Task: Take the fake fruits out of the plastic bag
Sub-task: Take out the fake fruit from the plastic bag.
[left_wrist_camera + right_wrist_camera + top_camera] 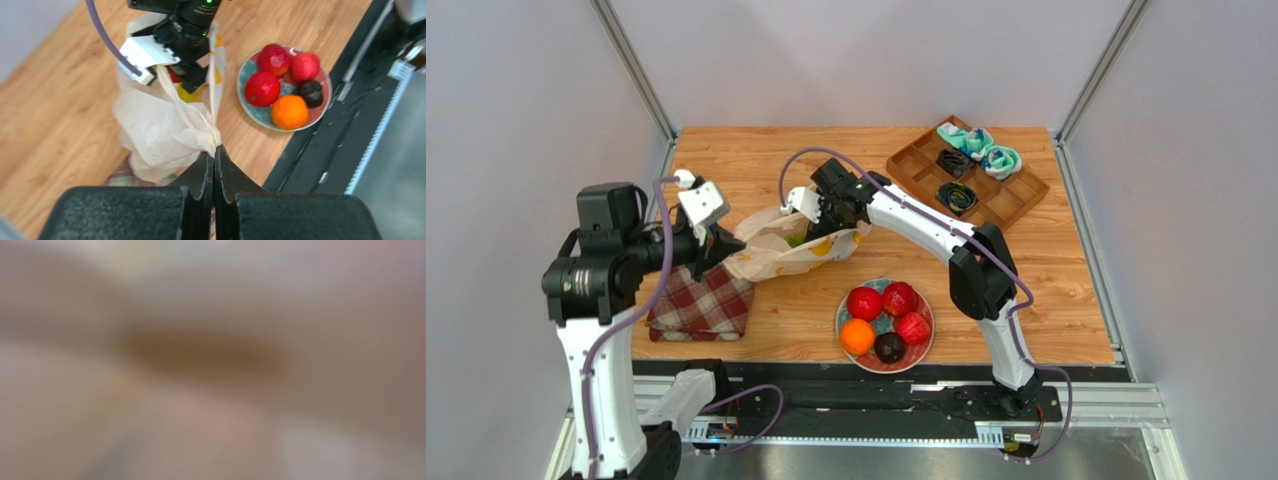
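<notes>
**Right gripper in the mouth of the bag, left gripper pinching its rim**

We see the left gripper closed tight on the bunched rim of the plastic bag. The bag's open mouth runs across from that pinch and faces up. The right gripper is pushed into that mouth. Its own wrist camera gives only blur and the film hides its fingertips, so we cannot tell whether its jaws stand open or closed.

Inside, a yellow fruit and a green fruit show through the film. They lie just beyond the right gripper, on the side toward the left one. Five fruits lie on the plate, near the bag.

We judge the right arm much the nearer to what remains. Its reach must run down into the bag through the mouth.
</notes>
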`<state>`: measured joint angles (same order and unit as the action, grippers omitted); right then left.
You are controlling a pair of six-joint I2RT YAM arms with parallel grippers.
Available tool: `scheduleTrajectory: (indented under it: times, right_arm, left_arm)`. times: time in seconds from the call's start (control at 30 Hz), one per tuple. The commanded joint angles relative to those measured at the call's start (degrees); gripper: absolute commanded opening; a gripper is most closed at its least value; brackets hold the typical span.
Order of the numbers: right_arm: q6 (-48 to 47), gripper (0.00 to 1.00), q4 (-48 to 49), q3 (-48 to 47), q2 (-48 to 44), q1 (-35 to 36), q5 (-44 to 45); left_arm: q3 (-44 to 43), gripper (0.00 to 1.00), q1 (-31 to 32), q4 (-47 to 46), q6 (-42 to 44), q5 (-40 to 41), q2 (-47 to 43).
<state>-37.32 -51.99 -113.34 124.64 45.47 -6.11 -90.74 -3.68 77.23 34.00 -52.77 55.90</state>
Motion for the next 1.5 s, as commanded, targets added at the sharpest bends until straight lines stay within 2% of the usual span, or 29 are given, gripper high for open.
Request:
scheduleTrajectory:
  times: [0.0,0.07,0.1,0.17,0.4,0.63,0.83,0.87,0.9,1.0,1.07,1.1,1.2,1.3,1.47]
  right_arm:
    - [9.36,1.00,2.32,6.89,-7.81,7.23,4.06]
    - [10.51,1.00,6.27,12.68,-9.76,11.55,9.07]
    - [11.04,1.00,7.50,13.75,-10.64,14.96,11.71]
    - [12.00,1.00,8.39,12.72,-11.26,16.48,12.00]
    - [6.04,1.00,3.13,4.45,-4.15,12.98,12.96]
    - [1.38,1.00,1.80,10.15,-3.09,12.45,17.79]
    - [-0.03,1.00,2.33,10.86,-0.10,10.34,16.31]
    - [-0.29,0.98,2.15,10.51,0.34,10.08,16.39]
    - [-0.56,0.89,1.72,10.07,0.69,10.07,16.65]
    - [-0.56,0.73,0.75,9.28,0.17,10.07,15.26]
    - [-0.30,0.65,-0.04,9.10,-1.76,10.16,13.50]
    - [0.05,0.56,-0.31,8.84,-2.55,10.25,12.80]
    - [0.76,0.42,-0.93,8.22,-6.68,10.69,10.34]
    - [2.16,0.35,-1.19,7.52,-11.69,10.86,4.20]
    - [3.39,0.36,1.09,11.29,-21.60,10.60,-11.25]
  left_arm:
    - [0.89,0.00,2.10,19.10,7.74,8.38,-5.53]
    - [5.63,0.00,2.28,19.10,9.85,10.49,-6.93]
    - [7.23,0.00,2.19,19.10,10.64,10.93,-7.29]
    - [11.35,0.00,2.28,19.01,12.05,11.81,-8.26]
    - [18.31,0.00,2.19,19.01,15.48,14.10,-10.11]
    - [18.67,0.00,2.19,19.01,16.36,14.19,-9.06]
    - [18.41,0.00,2.28,19.01,16.80,12.87,-8.00]
    - [18.23,0.00,2.28,19.01,16.80,12.52,-8.00]
    - [18.06,0.00,2.19,19.01,16.54,12.35,-7.91]
    - [17.61,0.00,2.28,19.01,16.45,12.17,-7.91]
    - [17.70,0.00,2.28,19.01,16.71,11.91,-7.74]
    - [17.70,0.00,2.28,18.92,16.71,11.73,-7.65]
    - [18.05,0.00,2.19,18.22,16.28,11.03,-7.30]
    - [18.75,0.00,2.28,16.73,15.23,10.33,-7.65]
    - [19.81,0.00,2.28,14.18,13.73,9.18,-8.09]
